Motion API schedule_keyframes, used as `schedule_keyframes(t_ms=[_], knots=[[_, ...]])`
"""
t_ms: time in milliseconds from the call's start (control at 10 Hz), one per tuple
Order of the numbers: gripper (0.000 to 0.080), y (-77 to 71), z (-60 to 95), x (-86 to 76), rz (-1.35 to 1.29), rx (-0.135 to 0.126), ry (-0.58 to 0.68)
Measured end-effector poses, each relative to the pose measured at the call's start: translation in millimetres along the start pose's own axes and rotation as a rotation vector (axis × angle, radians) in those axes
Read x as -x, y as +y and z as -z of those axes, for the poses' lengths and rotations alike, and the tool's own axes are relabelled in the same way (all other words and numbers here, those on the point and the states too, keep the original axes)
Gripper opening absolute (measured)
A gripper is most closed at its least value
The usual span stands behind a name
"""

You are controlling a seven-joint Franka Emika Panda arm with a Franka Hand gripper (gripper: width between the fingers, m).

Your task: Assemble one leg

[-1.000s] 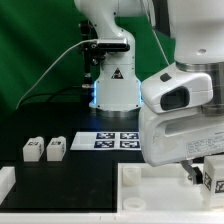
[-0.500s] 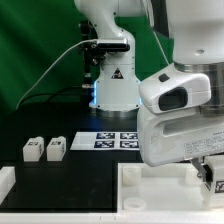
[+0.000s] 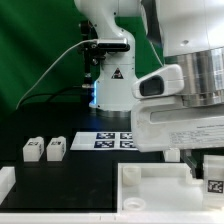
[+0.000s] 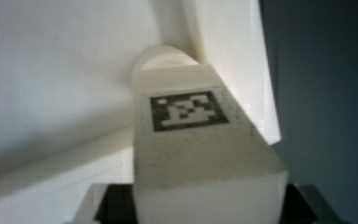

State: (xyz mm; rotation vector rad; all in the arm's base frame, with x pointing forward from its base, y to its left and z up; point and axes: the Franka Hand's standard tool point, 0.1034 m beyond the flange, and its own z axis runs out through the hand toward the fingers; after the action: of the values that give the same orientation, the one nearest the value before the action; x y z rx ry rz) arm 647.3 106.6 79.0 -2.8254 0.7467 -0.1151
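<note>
— Claw (image 3: pixel 207 170) status: wide or narrow?
— Narrow, pinched on one white leg (image 3: pixel 214 180). The wrist view shows its black-and-white tag.
— Where is that leg?
— Near the table's (image 3: pixel 90 175) front edge, by the corner on the exterior view's right, over the white tray-like piece (image 3: pixel 150 190). Whether the two touch, I cannot tell. Two more legs (image 3: pixel 33 149) (image 3: pixel 55 149) lie side by side toward the edge on the exterior view's left.

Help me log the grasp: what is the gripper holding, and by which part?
The gripper holds the leg by the end nearest the wrist camera, its tagged face showing.
</note>
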Motion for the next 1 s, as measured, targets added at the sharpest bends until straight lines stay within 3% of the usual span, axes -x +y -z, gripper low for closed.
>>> schedule_keyframes(t_ms=[100, 500, 800, 1000], knots=[[0.0310, 3.7, 0.8, 0.0, -0.165, -0.017, -0.007], [0.0313, 8.9, 1.1, 3.8, -0.606, -0.025, -0.011], [0.0315, 11.4, 1.9, 14.5, -1.035, -0.098, 0.029], [0.0319, 11.1, 2.1, 15.8, -1.006, -0.098, 0.025]])
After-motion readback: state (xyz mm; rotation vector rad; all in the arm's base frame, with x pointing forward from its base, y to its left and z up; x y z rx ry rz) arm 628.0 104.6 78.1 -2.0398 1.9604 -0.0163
